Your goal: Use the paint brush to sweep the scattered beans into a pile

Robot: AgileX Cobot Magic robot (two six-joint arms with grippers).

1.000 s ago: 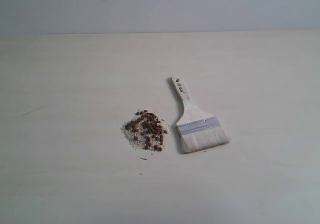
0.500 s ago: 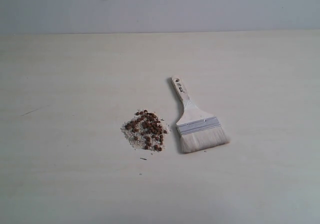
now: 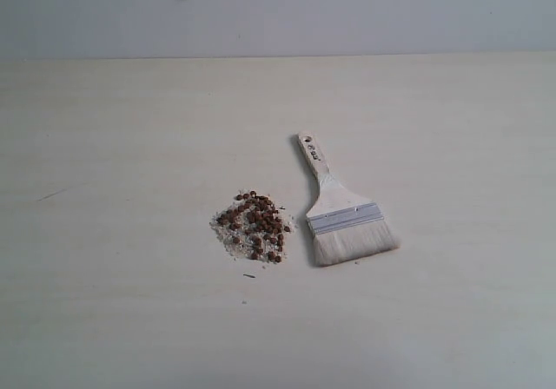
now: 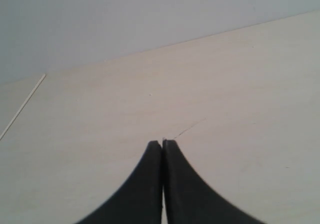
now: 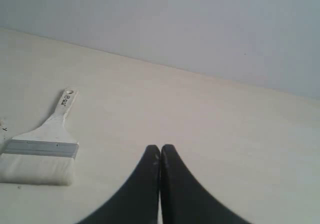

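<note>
Reddish-brown beans point(image 3: 255, 223) lie heaped with whitish grains in one small pile point(image 3: 252, 228) near the middle of the pale table. Just right of it lies the paint brush point(image 3: 341, 213), flat on the table, pale bristles toward the front, wooden handle pointing to the back. Neither arm shows in the exterior view. My left gripper point(image 4: 162, 143) is shut and empty over bare table. My right gripper point(image 5: 160, 147) is shut and empty too, with the paint brush point(image 5: 42, 149) lying well off to its side.
The pale wooden table point(image 3: 452, 128) ends at a grey wall point(image 3: 347, 11) at the back. A thin dark scratch point(image 3: 50, 194) marks the table's left part; it also shows as a scratch point(image 4: 189, 127) just beyond my left fingertips. A small twig point(image 3: 249, 275) lies before the pile.
</note>
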